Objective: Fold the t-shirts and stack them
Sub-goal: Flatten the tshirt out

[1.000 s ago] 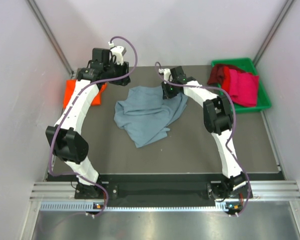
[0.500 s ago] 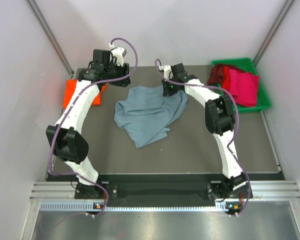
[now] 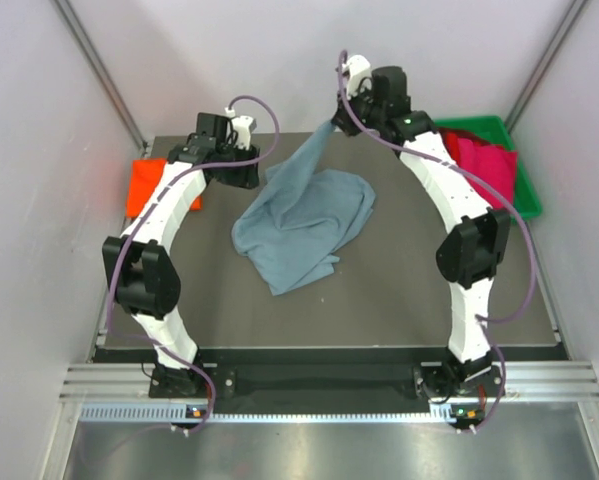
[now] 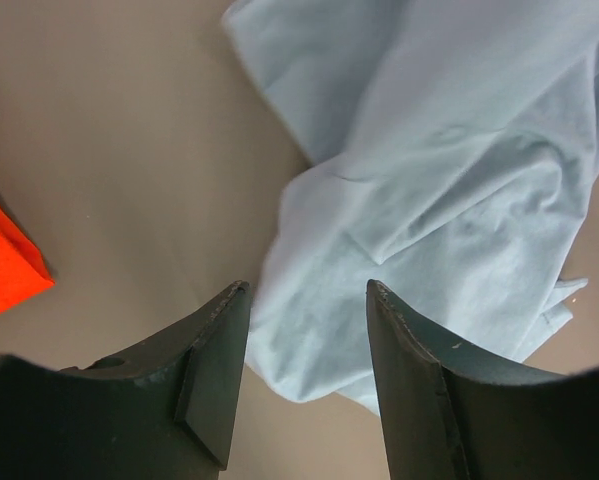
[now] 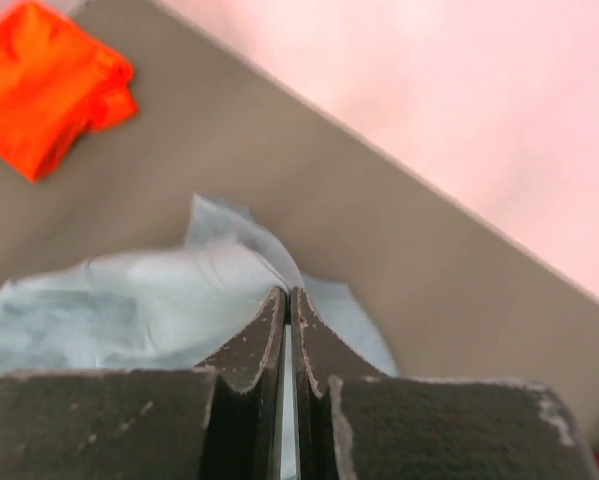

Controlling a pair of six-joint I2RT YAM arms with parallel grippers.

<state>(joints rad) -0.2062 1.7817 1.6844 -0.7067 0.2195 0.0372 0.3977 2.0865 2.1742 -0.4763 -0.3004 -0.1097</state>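
A large slate blue-grey t-shirt (image 3: 304,215) lies crumpled mid-table. One corner of it rises in a taut strip to my right gripper (image 3: 341,118), which is raised near the back wall. In the right wrist view the right gripper (image 5: 287,293) is shut on that cloth (image 5: 129,300). My left gripper (image 3: 247,176) hangs open just above the shirt's left edge; in its wrist view the shirt (image 4: 449,180) lies between and beyond the open fingers (image 4: 214,370). An orange-red t-shirt (image 3: 144,185) lies folded at the table's left edge. Crimson t-shirts (image 3: 484,168) sit in the bin.
A green plastic bin (image 3: 527,200) stands at the back right of the table. Pale walls close in the back and both sides. The dark tabletop (image 3: 399,290) is bare in front of the blue shirt. The orange shirt (image 4: 4,260) (image 5: 49,85) shows in both wrist views.
My right gripper closed on the blue shirt's back corner and lifted it up and back, pulling a strip of cloth taut. The left gripper moved down toward the shirt.
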